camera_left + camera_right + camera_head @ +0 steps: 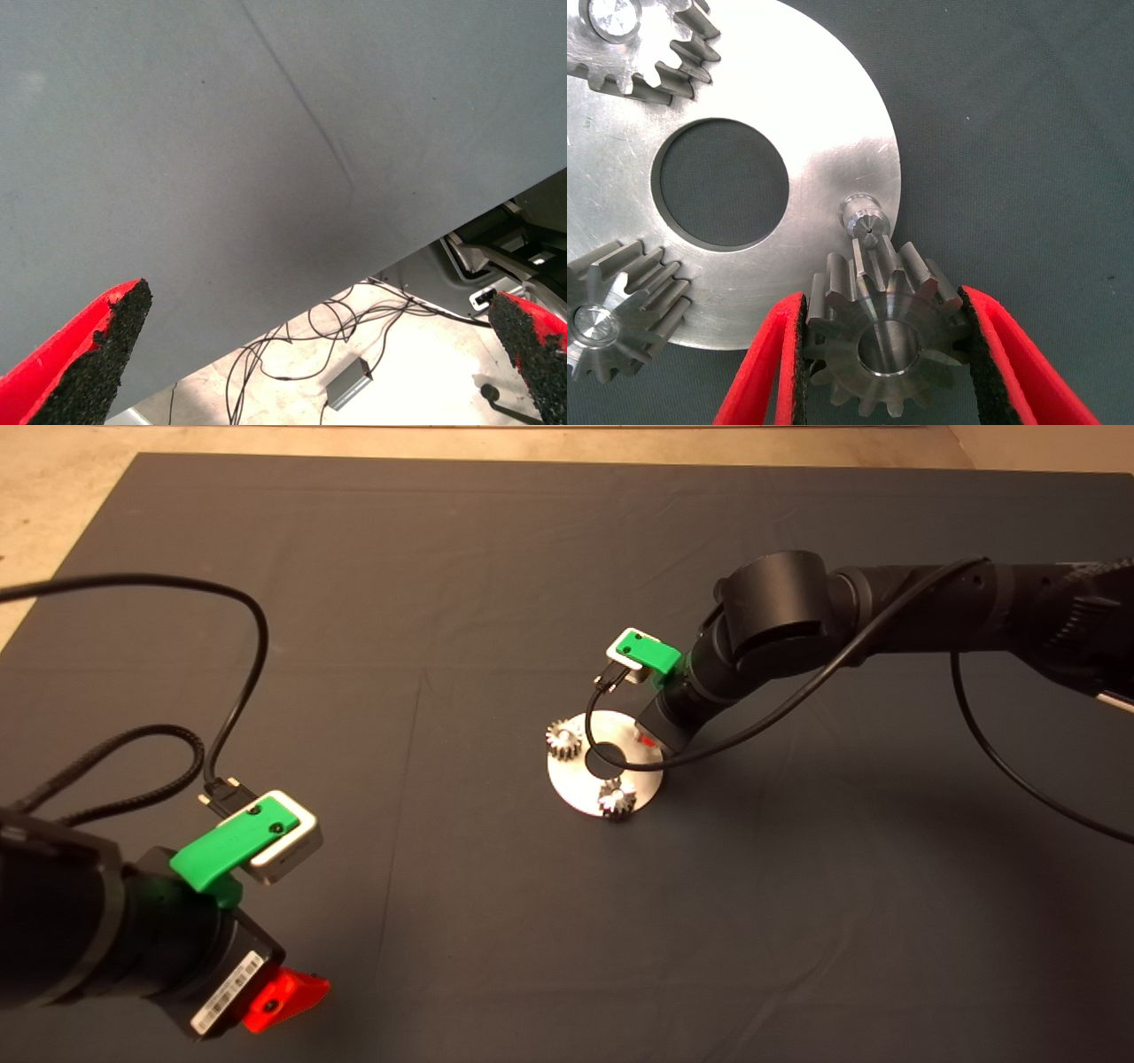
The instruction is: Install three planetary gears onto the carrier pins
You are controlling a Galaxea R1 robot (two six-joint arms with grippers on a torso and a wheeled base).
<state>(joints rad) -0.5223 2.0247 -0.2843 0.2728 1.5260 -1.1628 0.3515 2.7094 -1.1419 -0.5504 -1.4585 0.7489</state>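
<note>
The shiny round disc (592, 790) lies mid-mat with two planetary gears (564, 738) (617, 798) seated on carrier pins. In the right wrist view both seated gears (642, 44) (616, 319) show on the disc (815, 106), and one bare carrier pin (862, 217) stands near the rim. My right gripper (881, 301) is shut on a third planetary gear (884, 345), held just beside that bare pin and off the disc's edge. In the head view this gripper (648, 737) is at the disc's right side. My left gripper (288, 996) waits at the lower left, open.
The left wrist view shows its fingers (89, 363) wide apart over bare mat (221, 159), with the mat's edge, floor cables (301, 341) and a small grey box (350, 382) beyond. A black cable (797, 691) loops from the right arm over the disc.
</note>
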